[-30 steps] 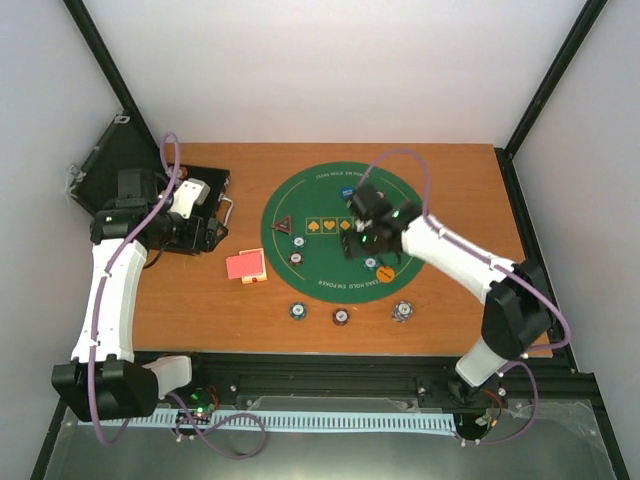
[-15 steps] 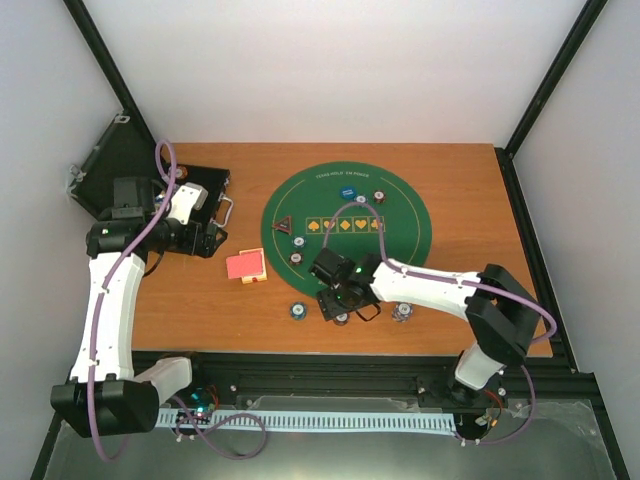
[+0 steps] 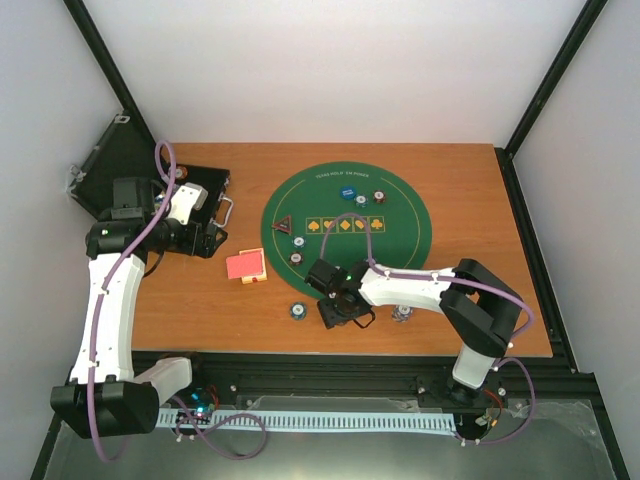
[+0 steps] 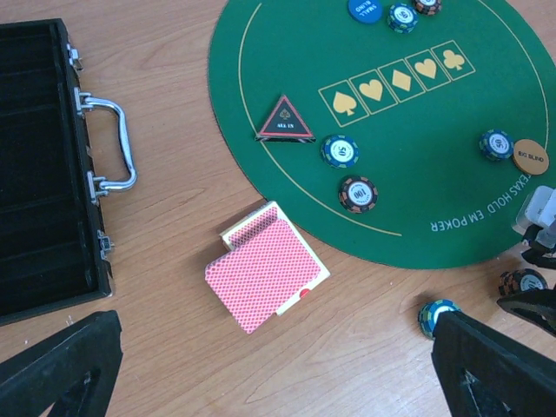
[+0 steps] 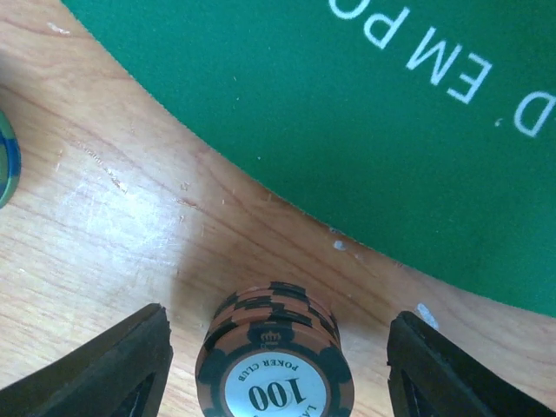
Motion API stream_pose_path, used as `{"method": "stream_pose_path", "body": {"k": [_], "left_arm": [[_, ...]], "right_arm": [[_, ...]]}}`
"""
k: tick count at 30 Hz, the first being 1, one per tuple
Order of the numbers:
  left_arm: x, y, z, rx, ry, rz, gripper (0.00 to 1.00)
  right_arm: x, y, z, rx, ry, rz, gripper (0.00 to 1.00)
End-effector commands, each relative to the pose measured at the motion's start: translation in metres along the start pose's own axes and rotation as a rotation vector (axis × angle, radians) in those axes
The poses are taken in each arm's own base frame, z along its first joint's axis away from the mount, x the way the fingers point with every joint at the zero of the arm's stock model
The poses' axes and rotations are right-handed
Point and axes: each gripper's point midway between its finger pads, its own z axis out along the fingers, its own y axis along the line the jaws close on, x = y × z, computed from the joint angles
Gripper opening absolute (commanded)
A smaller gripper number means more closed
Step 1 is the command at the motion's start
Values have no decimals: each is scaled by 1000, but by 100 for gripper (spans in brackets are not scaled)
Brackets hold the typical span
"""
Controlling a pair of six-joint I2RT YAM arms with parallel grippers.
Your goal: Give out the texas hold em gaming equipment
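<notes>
My right gripper (image 3: 340, 312) is open and low over the table, just off the front edge of the green mat (image 3: 400, 235). In the right wrist view its fingers stand either side of a stack of brown striped "100" chips (image 5: 276, 369) without touching it. My left gripper (image 3: 208, 240) is open and empty, held high. The red-backed cards (image 4: 265, 274) lie below it on the wood. On the mat lie the dark triangular marker (image 4: 285, 120), a blue chip (image 4: 339, 151), a brown chip (image 4: 358, 193), the blue button (image 4: 365, 9) and the orange button (image 4: 530, 156).
The black hinged case (image 4: 43, 165) lies open at the left, its metal handle (image 4: 113, 143) towards the mat. A blue chip (image 3: 297, 311) and a grey chip stack (image 3: 402, 313) sit on the wood on either side of my right gripper.
My right arm has swung from the middle of the mat to its front edge and come down around the brown chip stack. The left arm has shifted only slightly.
</notes>
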Motion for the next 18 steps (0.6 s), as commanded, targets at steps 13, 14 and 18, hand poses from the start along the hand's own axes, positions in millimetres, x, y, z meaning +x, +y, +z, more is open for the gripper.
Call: {"method": "stream_pose_path", "body": {"k": [13,14,18], "left_arm": [[-2,-1,0,10,-10,3,100],[-2,-1,0,10,-10,3,100],[-3,-1,-1,10,-11,1,100]], "right_arm": [[-2,1,-4,15,-13,5,43],[-3,0,-4,16,-14,3,42],[-4,1,-7,14,-15,1,38]]}}
